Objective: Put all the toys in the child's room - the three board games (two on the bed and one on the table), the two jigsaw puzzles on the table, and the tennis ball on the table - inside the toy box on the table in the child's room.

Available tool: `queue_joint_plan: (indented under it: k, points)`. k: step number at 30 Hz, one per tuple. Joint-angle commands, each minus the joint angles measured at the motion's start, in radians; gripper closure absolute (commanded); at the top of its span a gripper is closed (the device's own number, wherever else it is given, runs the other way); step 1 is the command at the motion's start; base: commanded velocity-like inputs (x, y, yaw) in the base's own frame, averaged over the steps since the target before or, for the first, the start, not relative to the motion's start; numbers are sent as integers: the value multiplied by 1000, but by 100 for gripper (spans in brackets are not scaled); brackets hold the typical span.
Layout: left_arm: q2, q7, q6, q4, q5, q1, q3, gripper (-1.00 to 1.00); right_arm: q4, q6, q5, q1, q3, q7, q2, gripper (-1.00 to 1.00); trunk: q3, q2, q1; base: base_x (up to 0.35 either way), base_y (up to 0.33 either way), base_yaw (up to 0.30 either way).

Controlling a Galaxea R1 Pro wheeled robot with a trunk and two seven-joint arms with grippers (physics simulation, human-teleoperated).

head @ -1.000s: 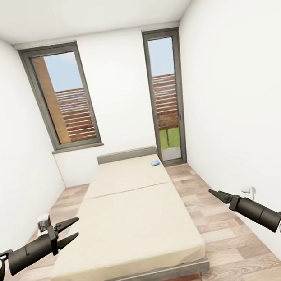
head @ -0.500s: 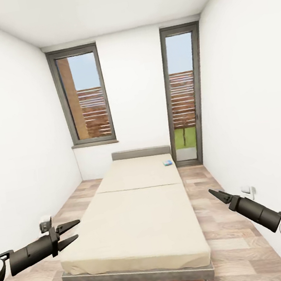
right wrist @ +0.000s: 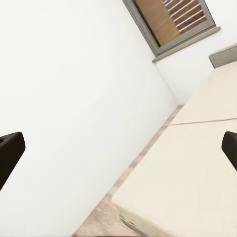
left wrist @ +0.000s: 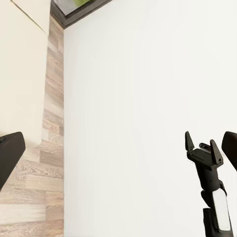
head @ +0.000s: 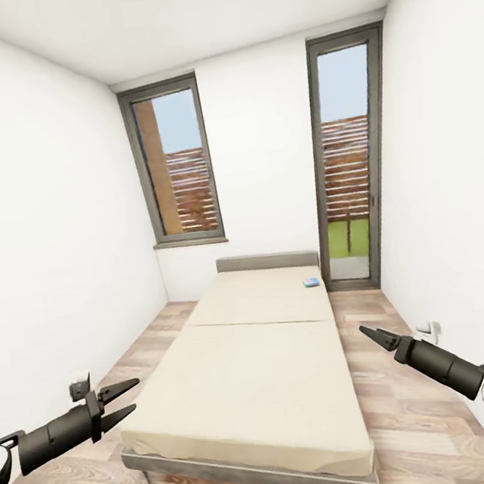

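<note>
One bed [head: 256, 373]: I am seeing it lying ahead of and between both sets of fingers, beige mattress bare.
Left gripper [head: 125, 400]: I am holding it beside the bed's near corner, fingers parted, gripping nothing.
Right gripper [head: 365, 331]: fingers parted, carrying nothing.
Small blue board game [head: 310, 282]: sitting far beyond the fingertips, near the headboard [head: 266, 261].

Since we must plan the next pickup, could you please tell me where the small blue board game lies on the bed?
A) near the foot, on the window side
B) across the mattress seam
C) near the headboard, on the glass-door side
C: the small blue board game lies on the bed beside the headboard, at the edge toward the glass door.
</note>
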Motion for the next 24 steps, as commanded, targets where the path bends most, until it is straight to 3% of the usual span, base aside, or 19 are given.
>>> queue_joint_plan:
  k: [1,11,24]
  points:
    - [0,-7,2,1,-5,-1,-1,-100,0,7,-7,0,-1,1,0,-100,0,-1,1,79,-297,281]
    - [-3,-5,2,1,-5,-1,-1,-100,0,7,-7,0,2,1,0,-100,4,-1,1,81,-298,281]
    - [-12,-5,2,1,-6,-1,-1,-100,2,3,-3,0,66,-9,0,-100,8,-1,1,90,-298,281]
